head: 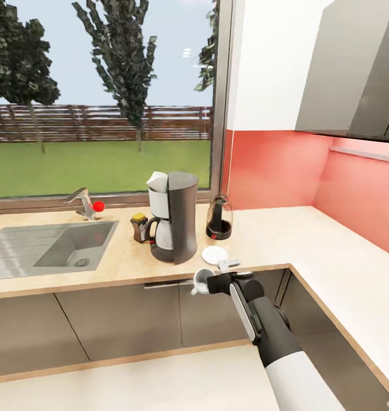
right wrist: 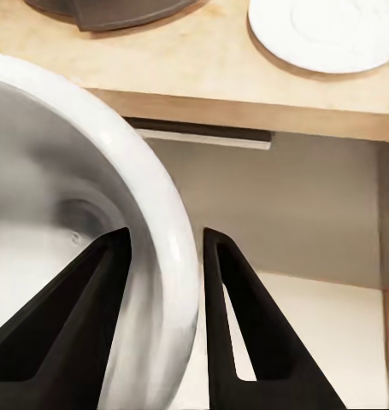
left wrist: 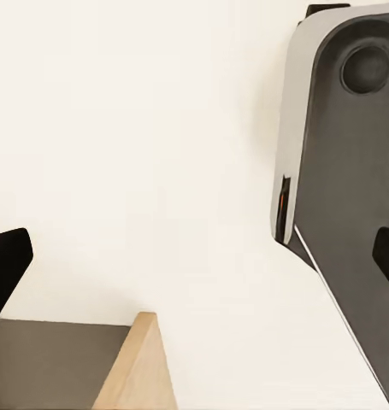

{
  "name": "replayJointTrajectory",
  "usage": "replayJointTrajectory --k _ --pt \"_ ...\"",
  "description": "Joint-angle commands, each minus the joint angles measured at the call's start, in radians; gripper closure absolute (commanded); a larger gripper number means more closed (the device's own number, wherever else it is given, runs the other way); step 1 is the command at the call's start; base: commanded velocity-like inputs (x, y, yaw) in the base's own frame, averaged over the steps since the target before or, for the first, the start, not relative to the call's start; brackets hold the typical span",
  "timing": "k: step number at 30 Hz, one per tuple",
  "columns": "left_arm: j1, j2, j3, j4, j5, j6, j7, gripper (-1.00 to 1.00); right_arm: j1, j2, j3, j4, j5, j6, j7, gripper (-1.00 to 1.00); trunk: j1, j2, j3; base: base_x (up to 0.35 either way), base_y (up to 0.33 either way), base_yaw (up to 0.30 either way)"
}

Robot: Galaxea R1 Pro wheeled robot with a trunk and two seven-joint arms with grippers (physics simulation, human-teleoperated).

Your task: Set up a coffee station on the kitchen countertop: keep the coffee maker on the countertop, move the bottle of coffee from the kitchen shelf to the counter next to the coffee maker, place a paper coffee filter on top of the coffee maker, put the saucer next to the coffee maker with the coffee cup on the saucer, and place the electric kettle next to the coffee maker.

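Right pincer (head: 209,281) clamps the coffee cup (head: 202,280) by its rim, saucer (head: 215,254) at 12 o'clock; thin grip, cup could clip the worktop (head: 274,240) edge.

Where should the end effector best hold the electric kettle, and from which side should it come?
Probably the black loop handle of the electric kettle. It seems to face the counter's front edge, so approach from the front, above the saucer; the rounded glass body offers poorer purchase.
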Motion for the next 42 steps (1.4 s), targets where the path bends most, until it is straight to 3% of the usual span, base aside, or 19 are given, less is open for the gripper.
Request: replayJointTrajectory --k 1,7,25,28,32,42 --pt "0.0 0.0 -0.008 0.0 0.009 0.002 0.004 -1.0 -0.001 0.0 -0.001 0.0 0.004 0.004 0.005 1.0 0.001 -0.002 -0.002 0.0 0.0 -0.279" --pt "0.0 0.009 -0.006 0.007 0.008 0.011 0.005 -1.0 -0.001 0.0 -0.005 -0.001 0.008 0.006 0.0 1.0 0.001 -0.002 -0.002 0.0 0.0 -0.236" --pt "0.007 0.019 -0.011 0.081 0.005 0.036 0.039 -1.0 -0.001 0.0 -0.006 -0.003 0.013 0.011 -0.008 1.0 0.001 -0.002 -0.002 0.084 0.0 -0.009" --pt "0.008 0.018 -0.014 0.088 0.004 0.082 0.039 -1.0 -0.001 0.0 -0.007 -0.004 0.013 0.011 -0.066 1.0 0.001 -0.002 -0.002 0.074 0.0 0.0" --pt "0.008 0.014 -0.018 0.09 0.003 0.095 0.039 -1.0 -0.001 0.0 -0.006 -0.027 0.012 0.011 -0.146 1.0 0.001 -0.002 -0.002 0.257 0.0 0.0" --pt "0.008 0.009 -0.02 0.089 0.003 0.098 0.039 -1.0 -0.001 0.0 -0.005 -0.048 0.009 0.011 -0.165 1.0 0.001 -0.002 -0.002 0.163 0.0 0.0"
